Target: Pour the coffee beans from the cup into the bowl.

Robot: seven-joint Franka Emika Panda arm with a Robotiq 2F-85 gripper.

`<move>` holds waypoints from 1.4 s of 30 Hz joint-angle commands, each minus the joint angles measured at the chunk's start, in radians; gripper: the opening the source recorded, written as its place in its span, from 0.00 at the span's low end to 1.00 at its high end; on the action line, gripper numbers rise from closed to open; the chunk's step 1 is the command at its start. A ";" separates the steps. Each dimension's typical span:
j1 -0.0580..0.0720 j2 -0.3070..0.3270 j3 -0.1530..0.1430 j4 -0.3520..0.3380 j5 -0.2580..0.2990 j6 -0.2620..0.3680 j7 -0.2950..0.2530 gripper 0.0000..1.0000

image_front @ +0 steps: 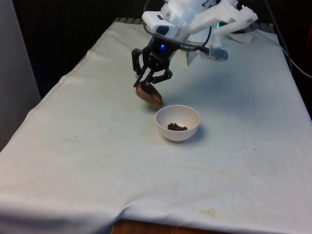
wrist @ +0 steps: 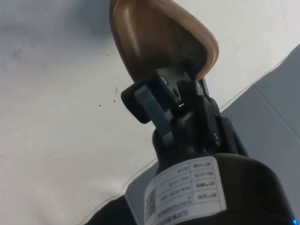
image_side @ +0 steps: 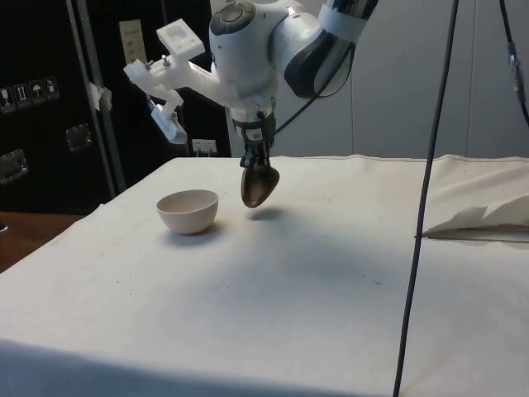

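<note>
A white bowl [image_front: 178, 123] sits on the cloth with a small heap of dark coffee beans [image_front: 176, 127] in its bottom; in the side view the bowl [image_side: 188, 211] is beside the arm. My gripper [image_front: 149, 85] is shut on the rim of a brown cup [image_front: 149, 95], which hangs tipped over in the air just off the bowl's rim, toward the front view's left. From the side the cup [image_side: 259, 185] hangs above the cloth, apart from the bowl. In the wrist view the cup [wrist: 159, 37] is clamped between the fingers [wrist: 154, 101], and its inside looks empty.
The white cloth [image_front: 87, 161] covers most of the table. A crumpled piece of white paper [image_side: 483, 222] lies near the table's far end by the robot. A black cable [image_side: 423, 207] hangs down in the side view.
</note>
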 commanded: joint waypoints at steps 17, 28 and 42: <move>-0.001 0.002 -0.042 -0.026 0.092 0.109 -0.102 0.01; -0.019 -0.003 -0.051 -0.061 0.221 0.155 -0.239 0.01; -0.022 0.012 -0.072 -0.055 0.423 0.175 -0.427 0.01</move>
